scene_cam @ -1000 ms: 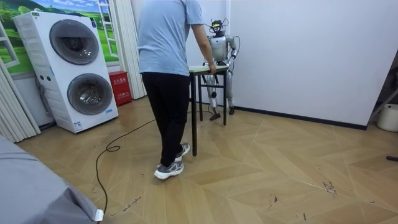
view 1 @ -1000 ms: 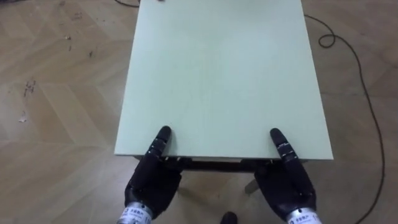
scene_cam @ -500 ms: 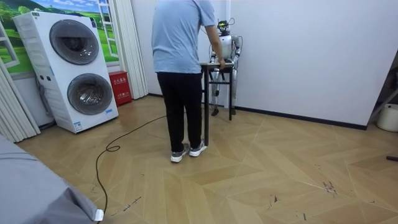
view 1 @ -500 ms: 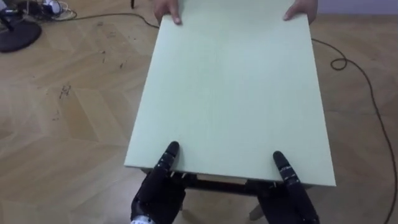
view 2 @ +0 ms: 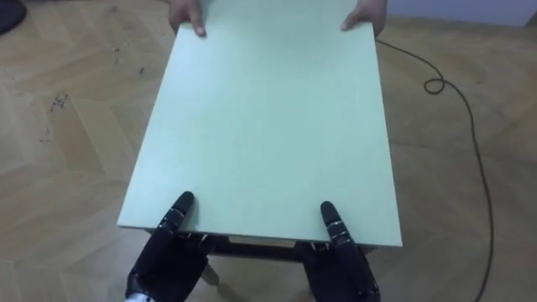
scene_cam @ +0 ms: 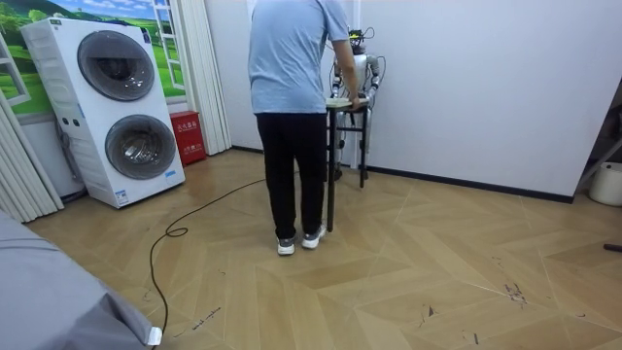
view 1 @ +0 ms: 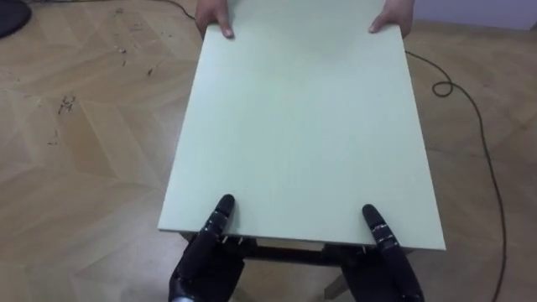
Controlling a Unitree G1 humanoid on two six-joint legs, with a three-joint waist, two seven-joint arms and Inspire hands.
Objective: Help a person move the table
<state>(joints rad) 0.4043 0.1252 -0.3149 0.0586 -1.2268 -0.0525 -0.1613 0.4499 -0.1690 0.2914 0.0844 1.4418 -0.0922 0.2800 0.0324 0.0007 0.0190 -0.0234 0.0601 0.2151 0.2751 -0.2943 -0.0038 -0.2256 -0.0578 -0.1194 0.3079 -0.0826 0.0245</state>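
A pale green table (view 1: 294, 126) stretches away from me, with dark legs showing in the room view (scene_cam: 330, 175). My left hand (view 1: 205, 260) grips the near edge at the left corner, thumb on top and palm beneath. At the right corner my right hand (view 1: 390, 268) holds the same edge the same way. A person (scene_cam: 292, 97) in a blue shirt and dark trousers stands at the far end. The person's two hands (view 1: 216, 17) (view 1: 393, 15) clasp the far corners. I stand close to the white wall behind the table.
A dark cable (view 1: 474, 117) loops over the wooden floor right of the table. Stacked washing machines (scene_cam: 117, 107) and a red box (scene_cam: 187, 136) stand at the room view's left. The same cable (scene_cam: 185, 228) lies on the floor there. A grey surface (scene_cam: 58, 301) fills the lower left corner.
The person has stepped toward the wall at the room view's right, and the table and I have moved that way too. Both my hands keep their hold on the near edge.
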